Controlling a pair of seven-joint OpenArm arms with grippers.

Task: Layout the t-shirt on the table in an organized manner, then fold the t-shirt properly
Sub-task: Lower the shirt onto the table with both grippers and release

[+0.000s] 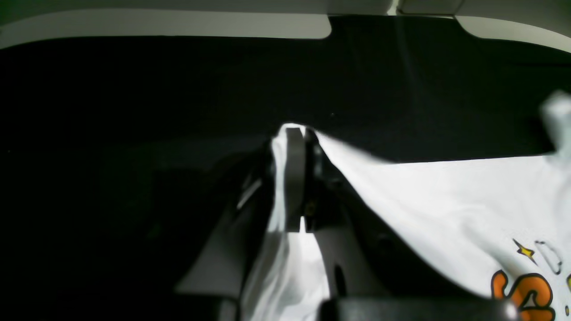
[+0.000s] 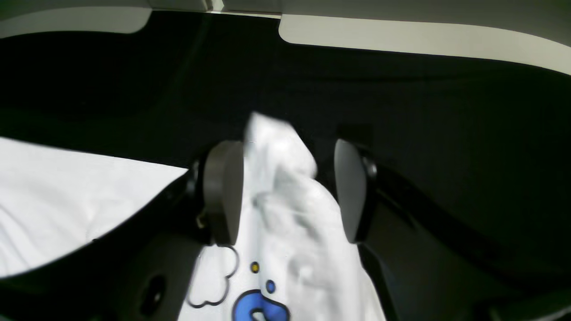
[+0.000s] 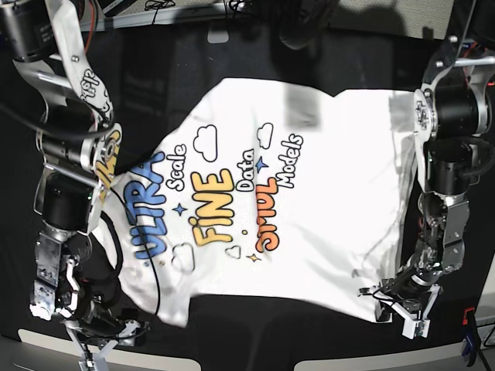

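The white t-shirt (image 3: pixel 325 216) lies print side up on the black table (image 3: pixel 255 336), with "ULTRA", "FINE" and "SMOL" readable sideways. My left gripper (image 1: pixel 305 133) is shut on a pinch of the shirt's hem, the cloth stretching away to the right; in the base view it (image 3: pixel 380 303) sits at the shirt's near right corner. My right gripper (image 2: pixel 290 151) stands open, its fingers (image 2: pixel 223 191) wide apart with a blurred bunch of t-shirt (image 2: pixel 285 214) loose between them. In the base view it (image 3: pixel 133 328) is at the near left corner.
A blue and red clamp (image 3: pixel 466 340) sits at the table's near right edge. The pale table rim (image 3: pixel 232 363) runs along the bottom. Cables (image 3: pixel 162 9) lie at the far edge. Black cloth (image 1: pixel 134 111) stretches beyond both grippers.
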